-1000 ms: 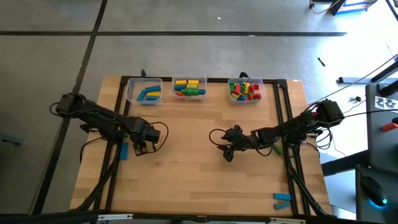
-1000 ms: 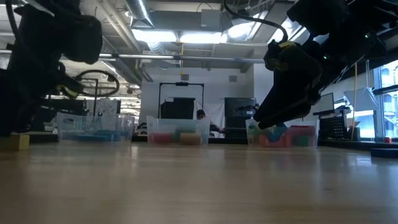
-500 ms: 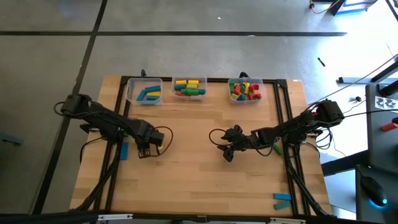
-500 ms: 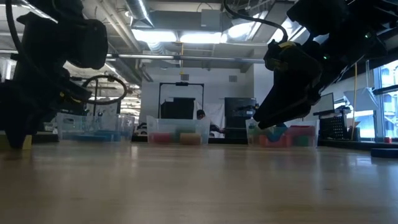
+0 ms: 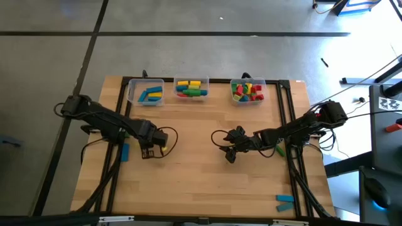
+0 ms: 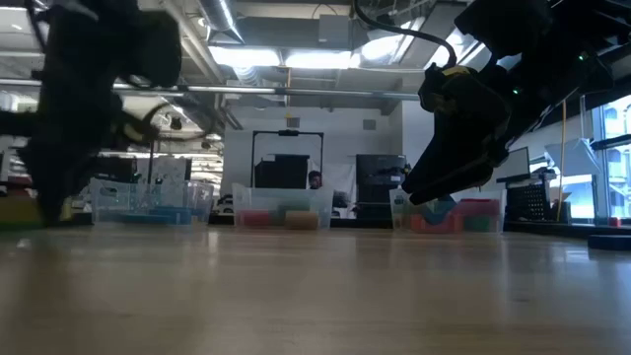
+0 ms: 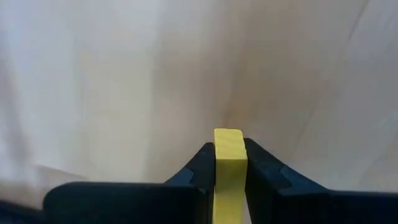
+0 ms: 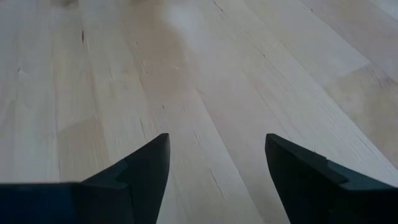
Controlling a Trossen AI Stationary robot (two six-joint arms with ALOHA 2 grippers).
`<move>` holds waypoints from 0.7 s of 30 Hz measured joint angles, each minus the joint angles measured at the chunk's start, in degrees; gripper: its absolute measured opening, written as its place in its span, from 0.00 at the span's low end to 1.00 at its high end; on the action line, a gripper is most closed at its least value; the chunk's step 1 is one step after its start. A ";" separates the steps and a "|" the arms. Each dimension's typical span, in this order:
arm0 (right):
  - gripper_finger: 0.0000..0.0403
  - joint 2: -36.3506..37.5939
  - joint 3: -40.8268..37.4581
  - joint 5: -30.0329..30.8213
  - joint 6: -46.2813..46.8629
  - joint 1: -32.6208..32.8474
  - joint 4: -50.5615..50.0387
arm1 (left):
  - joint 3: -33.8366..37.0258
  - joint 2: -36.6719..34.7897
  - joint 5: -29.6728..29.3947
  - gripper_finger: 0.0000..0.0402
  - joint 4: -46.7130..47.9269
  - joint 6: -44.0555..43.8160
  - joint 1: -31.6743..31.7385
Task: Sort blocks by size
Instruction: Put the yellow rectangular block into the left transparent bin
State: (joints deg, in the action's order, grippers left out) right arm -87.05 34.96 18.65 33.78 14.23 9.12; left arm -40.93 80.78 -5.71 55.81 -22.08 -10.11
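A small yellow block (image 7: 228, 168) sits between the fingers of my left gripper (image 7: 229, 149), which is shut on it over the table's left half (image 5: 151, 152). In the low view the block (image 6: 20, 211) shows blurred at the far left. My right gripper (image 5: 228, 152) hangs open above bare wood near the table's middle, nothing between its fingers (image 8: 216, 162). Along the far edge stand three clear bins with blocks: blue and yellow (image 5: 146, 93), mixed long ones (image 5: 191, 88), and short red, green and yellow ones (image 5: 247, 90). My left gripper pinches the yellow block by its two flat side faces (image 7: 218, 155), one dark finger (image 7: 200, 165) on each. The block's end face pokes out a little past the fingertips. The fingers point down toward the wood. Whether the block is clear of the table I cannot tell.
A blue block (image 5: 125, 151) lies beside the left arm, a green one (image 5: 279, 149) under the right arm. Blue blocks (image 5: 284, 202) lie at the near right corner. The wood between the two grippers and toward the near edge is bare.
My left gripper has shifted a little toward the table's right and near edge, come down around the yellow block and shut on it. In the low view the block now sits slightly higher and more to the right.
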 joint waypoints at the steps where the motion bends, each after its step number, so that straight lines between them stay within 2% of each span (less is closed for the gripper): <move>1: 0.64 0.00 0.00 0.00 -0.01 0.01 0.00 | -1.17 -0.38 -1.52 0.11 1.01 0.02 -0.02; 8: 0.64 0.00 0.00 0.00 0.00 0.01 0.07 | -12.07 -5.59 -14.62 0.13 8.71 0.57 2.55; 14: 0.64 0.00 0.00 -0.02 -0.02 0.01 0.18 | -16.52 -10.94 -25.68 0.13 7.62 4.49 9.55; 21: 0.64 0.00 0.00 0.26 -0.04 0.01 0.21 | -16.42 -12.85 -27.72 0.13 -0.29 13.08 23.41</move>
State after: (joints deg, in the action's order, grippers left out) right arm -87.05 34.96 18.92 33.74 14.24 9.32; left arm -57.35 67.94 -33.44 55.51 -9.01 13.30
